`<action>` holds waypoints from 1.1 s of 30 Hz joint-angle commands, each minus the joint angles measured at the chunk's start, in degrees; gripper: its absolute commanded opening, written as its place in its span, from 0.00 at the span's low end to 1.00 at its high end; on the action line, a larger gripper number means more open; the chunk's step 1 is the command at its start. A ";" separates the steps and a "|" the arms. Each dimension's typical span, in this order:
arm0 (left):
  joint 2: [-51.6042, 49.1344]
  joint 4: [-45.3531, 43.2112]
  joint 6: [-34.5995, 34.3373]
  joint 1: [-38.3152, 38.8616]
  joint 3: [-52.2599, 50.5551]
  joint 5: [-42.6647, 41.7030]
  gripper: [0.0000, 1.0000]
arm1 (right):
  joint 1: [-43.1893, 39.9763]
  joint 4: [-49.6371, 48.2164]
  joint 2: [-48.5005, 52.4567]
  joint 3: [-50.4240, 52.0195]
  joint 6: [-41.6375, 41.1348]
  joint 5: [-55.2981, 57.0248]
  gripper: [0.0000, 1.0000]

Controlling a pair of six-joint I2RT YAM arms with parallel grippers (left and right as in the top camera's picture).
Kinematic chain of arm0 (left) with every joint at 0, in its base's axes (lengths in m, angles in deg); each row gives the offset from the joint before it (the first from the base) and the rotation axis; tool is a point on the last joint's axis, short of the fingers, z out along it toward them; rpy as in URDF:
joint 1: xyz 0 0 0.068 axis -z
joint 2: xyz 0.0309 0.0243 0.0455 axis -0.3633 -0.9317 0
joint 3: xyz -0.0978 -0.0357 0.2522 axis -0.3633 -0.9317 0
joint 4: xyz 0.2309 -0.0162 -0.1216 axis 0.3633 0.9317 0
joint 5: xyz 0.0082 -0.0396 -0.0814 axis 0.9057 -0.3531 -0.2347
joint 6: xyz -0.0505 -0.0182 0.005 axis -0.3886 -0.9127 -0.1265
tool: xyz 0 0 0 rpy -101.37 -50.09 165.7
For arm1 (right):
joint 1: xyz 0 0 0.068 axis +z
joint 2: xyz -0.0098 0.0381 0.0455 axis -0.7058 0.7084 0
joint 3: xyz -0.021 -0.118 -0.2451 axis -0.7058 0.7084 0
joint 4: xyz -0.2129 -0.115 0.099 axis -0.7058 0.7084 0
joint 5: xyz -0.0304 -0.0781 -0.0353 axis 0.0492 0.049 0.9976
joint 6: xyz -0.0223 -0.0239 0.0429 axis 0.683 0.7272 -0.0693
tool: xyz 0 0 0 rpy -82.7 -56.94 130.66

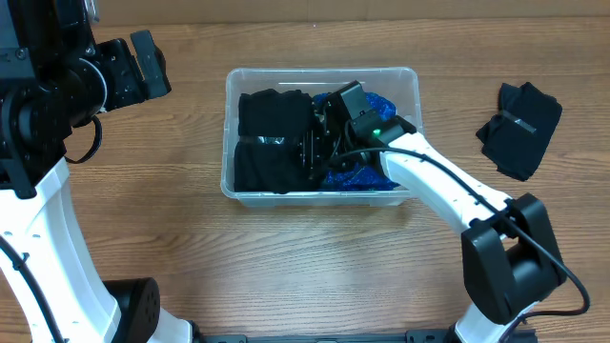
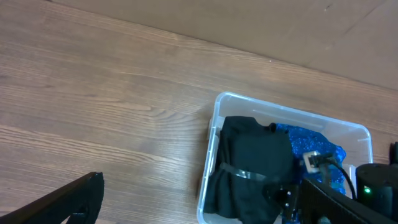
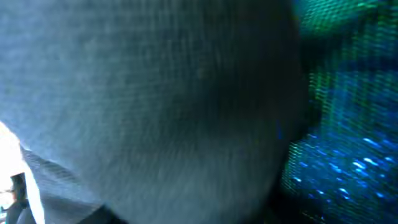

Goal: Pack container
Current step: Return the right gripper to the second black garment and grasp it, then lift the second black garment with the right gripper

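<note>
The clear plastic container (image 1: pixel 400 78) stands mid-table. It holds folded black clothes (image 1: pixel 272 133) on its left side and a blue sparkly item (image 1: pixel 355 175) on its right. My right gripper (image 1: pixel 317 143) reaches down into the container and presses against the black clothes. Its wrist view shows only dark cloth (image 3: pixel 155 106) up close and a blue sparkly patch (image 3: pixel 348 155); the fingers are hidden. My left gripper (image 1: pixel 143 62) hangs open and empty above the table, left of the container. Its wrist view shows the container (image 2: pixel 214 134), the black clothes (image 2: pixel 255 155) and the blue item (image 2: pixel 311 144).
A loose black garment (image 1: pixel 519 129) lies on the wooden table to the right of the container. The right arm (image 1: pixel 448 186) crosses the container's front right corner. The left arm's base (image 1: pixel 38 219) stands at the front edge, left of the middle.
</note>
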 commanded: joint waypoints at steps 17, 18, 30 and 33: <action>0.31 -0.09 0.85 -0.31 -0.13 0.04 1.00 | -34.49 17.49 -22.58 -5.44 9.92 12.55 0.88; 0.31 -0.09 0.85 -0.28 -0.13 0.04 1.00 | -37.42 17.55 -21.20 -5.20 9.92 12.52 0.90; 0.07 -0.09 0.85 -0.31 -0.13 0.04 1.00 | -58.47 9.77 3.10 -5.18 10.43 10.14 0.99; 0.07 -0.09 0.85 -0.31 -0.13 0.04 1.00 | -61.09 6.80 6.62 -5.20 13.14 6.43 0.99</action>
